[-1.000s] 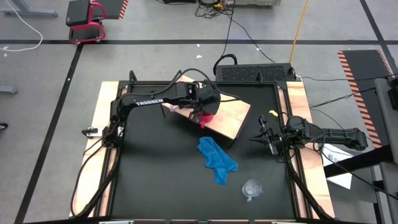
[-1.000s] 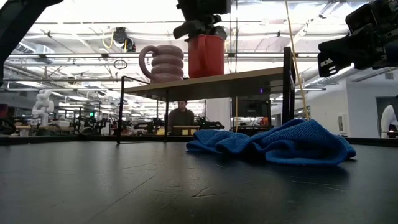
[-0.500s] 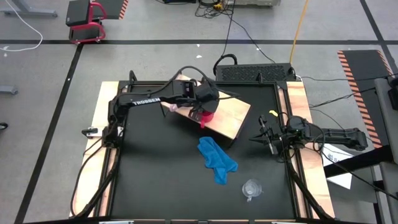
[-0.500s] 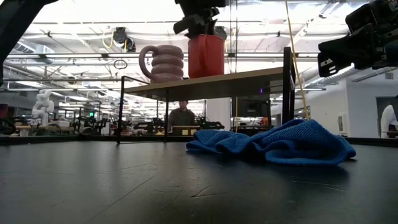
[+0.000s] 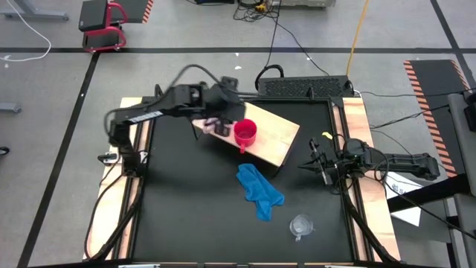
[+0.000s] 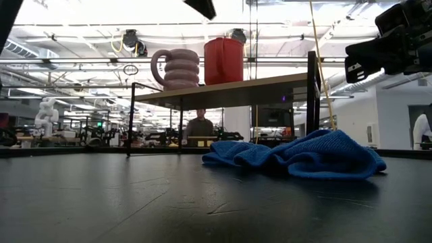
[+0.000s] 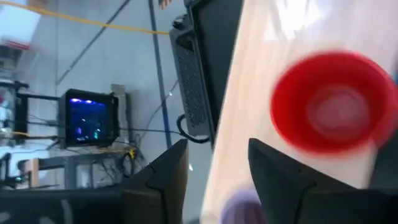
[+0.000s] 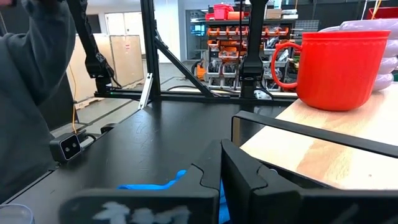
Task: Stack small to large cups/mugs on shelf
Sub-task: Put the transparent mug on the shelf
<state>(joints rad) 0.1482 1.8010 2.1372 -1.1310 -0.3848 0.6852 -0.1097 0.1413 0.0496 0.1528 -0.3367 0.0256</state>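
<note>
Two mugs stand on the shelf [image 5: 279,138], a pale wooden board on thin dark legs set at an angle at the far side of the black tabletop [image 5: 193,208]. The red mug [image 5: 246,132] is upright, straight-sided, its mouth open upward and its handle visible in the right wrist view; nothing grips it. Just beside it stands the lilac-pink mug [image 6: 177,68], ribbed in stacked rings with a looped handle, also upright; in the low view the two appear nearly touching, though contact cannot be confirmed. The clear cup [image 5: 300,225] sits alone on the tabletop near the front edge, well apart from the shelf. A crumpled blue cloth [image 5: 259,192] lies on the tabletop between shelf and clear cup.

The left gripper [image 5: 221,126] hangs above the shelf, over the lilac-pink mug, its fingers [image 7: 163,180] spread apart and empty. The right gripper [image 5: 314,161] waits at the table's right edge, fingers pressed together, holding nothing.
</note>
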